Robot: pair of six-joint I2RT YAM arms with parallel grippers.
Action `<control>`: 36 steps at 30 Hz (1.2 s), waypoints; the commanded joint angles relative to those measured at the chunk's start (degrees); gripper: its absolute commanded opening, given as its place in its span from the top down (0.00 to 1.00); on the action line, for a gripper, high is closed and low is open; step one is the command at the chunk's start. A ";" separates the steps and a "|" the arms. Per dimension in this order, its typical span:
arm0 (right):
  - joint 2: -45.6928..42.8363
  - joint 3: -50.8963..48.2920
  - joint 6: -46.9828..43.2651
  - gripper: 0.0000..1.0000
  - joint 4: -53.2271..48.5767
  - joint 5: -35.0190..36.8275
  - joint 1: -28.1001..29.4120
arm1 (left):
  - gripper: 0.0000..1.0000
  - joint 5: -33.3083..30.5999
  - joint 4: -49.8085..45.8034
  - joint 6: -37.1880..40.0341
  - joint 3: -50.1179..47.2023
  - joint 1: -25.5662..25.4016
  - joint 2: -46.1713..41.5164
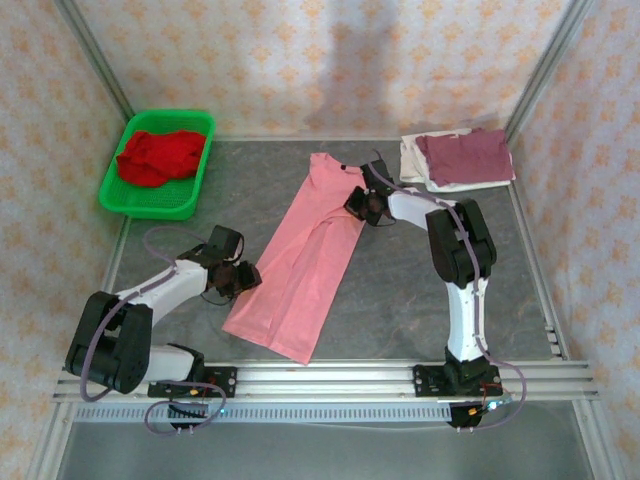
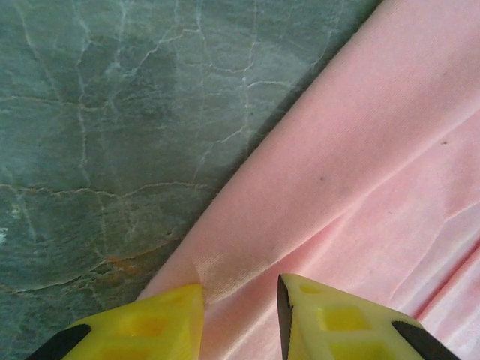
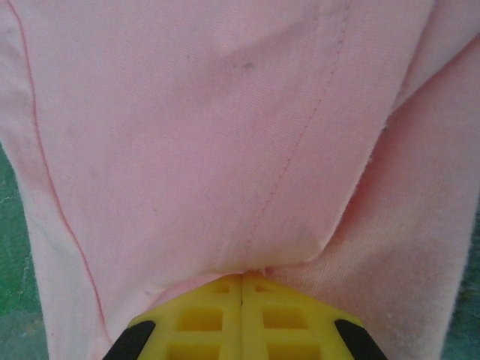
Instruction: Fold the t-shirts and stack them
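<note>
Salmon-pink t-shirt (image 1: pixel 305 265) lies on the table (image 1: pixel 420 300) as a long narrow strip. Its long axis runs diagonally from the collar at far centre to the hem near the left arm. Right gripper (image 1: pixel 362 207) is at the strip's right edge by the collar end, jaws fully closed with pink cloth pinched at the tips. Left gripper (image 1: pixel 243 278) is at the opposite edge toward the hem, jaws part-open over the flat shirt edge, apparently gripping nothing. Next fold probably goes end to end along that axis.
</note>
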 commanded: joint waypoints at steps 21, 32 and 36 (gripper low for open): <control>-12.05 -6.05 2.25 1.00 -5.44 1.99 0.35 | 0.68 -2.58 -0.23 0.14 -0.71 -0.42 0.59; -8.56 -10.19 1.39 0.90 -3.88 0.45 0.37 | 0.68 -2.15 0.33 0.07 -0.44 -0.48 1.43; -9.41 -9.56 0.17 0.86 -5.45 1.88 0.44 | 0.68 -2.25 0.02 -0.03 -0.57 -0.50 0.53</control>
